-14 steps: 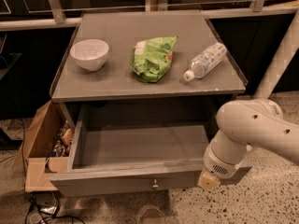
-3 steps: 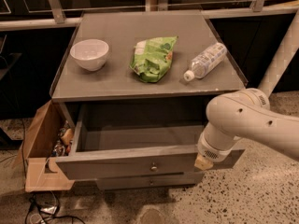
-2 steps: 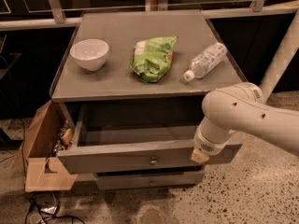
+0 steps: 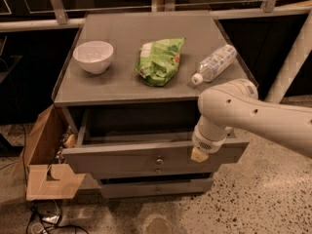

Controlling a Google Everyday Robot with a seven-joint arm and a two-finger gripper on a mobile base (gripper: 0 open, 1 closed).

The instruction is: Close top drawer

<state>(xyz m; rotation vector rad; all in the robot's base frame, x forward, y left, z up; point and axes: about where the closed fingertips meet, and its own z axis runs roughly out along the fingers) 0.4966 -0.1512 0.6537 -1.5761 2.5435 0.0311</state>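
Observation:
The top drawer (image 4: 131,159) is a wide grey drawer with a small round metal knob (image 4: 159,160) at the middle of its front panel. It stands partly open, sticking out a short way from the grey cabinet (image 4: 146,89). My gripper (image 4: 199,153) is at the right part of the drawer's front panel, at its upper edge, pressed against it. The white arm (image 4: 253,116) reaches in from the right and passes over the drawer's right part.
On the cabinet top lie a white bowl (image 4: 93,56), a green snack bag (image 4: 159,60) and a plastic bottle (image 4: 214,64) on its side. Two slimmer drawer fronts (image 4: 156,186) sit below. An open cardboard box (image 4: 46,155) stands at the left. Cables (image 4: 44,218) lie on the floor.
The top drawer has slid inward toward the cabinet, from wide open to only a short way out. My gripper has moved back with the front panel.

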